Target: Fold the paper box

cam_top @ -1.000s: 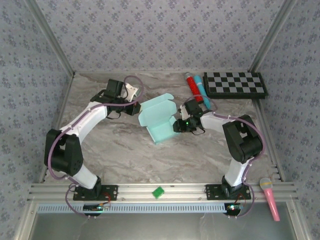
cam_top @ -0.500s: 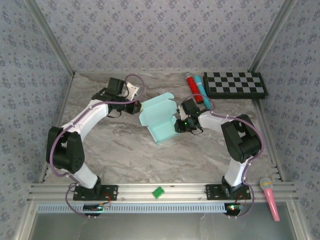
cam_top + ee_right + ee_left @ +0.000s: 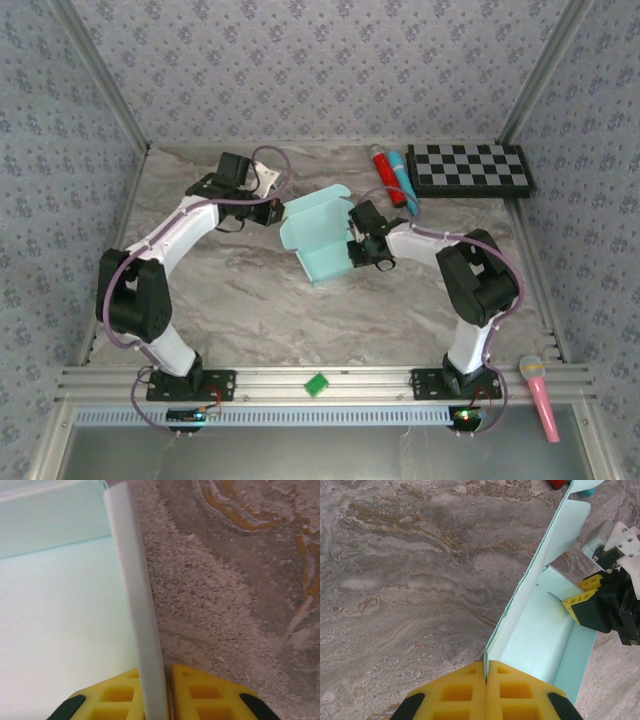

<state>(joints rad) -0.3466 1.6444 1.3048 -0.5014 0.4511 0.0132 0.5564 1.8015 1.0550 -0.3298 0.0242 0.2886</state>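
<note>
- While the paper box sits half-folded with its lid up, mid-counter, it's grey-brown marble swirls all around.
- left gripper is pinched tight on the raised lid's edge, and right gripper is closing on a side wall.
- Blue flowery wallpaper on every side but the front.

Pale aqua paper box, grey-brown marbled worktop, black-and-white checkerboard, yellow pads on left claw, lilac floral-print walls.

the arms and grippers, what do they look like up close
Both the left arm and right arm have white links between chunky black joints, and a purple cable loops along the left one. The left gripper and right gripper carry yellow pads moulded with square pockets, on black mounts.
</note>
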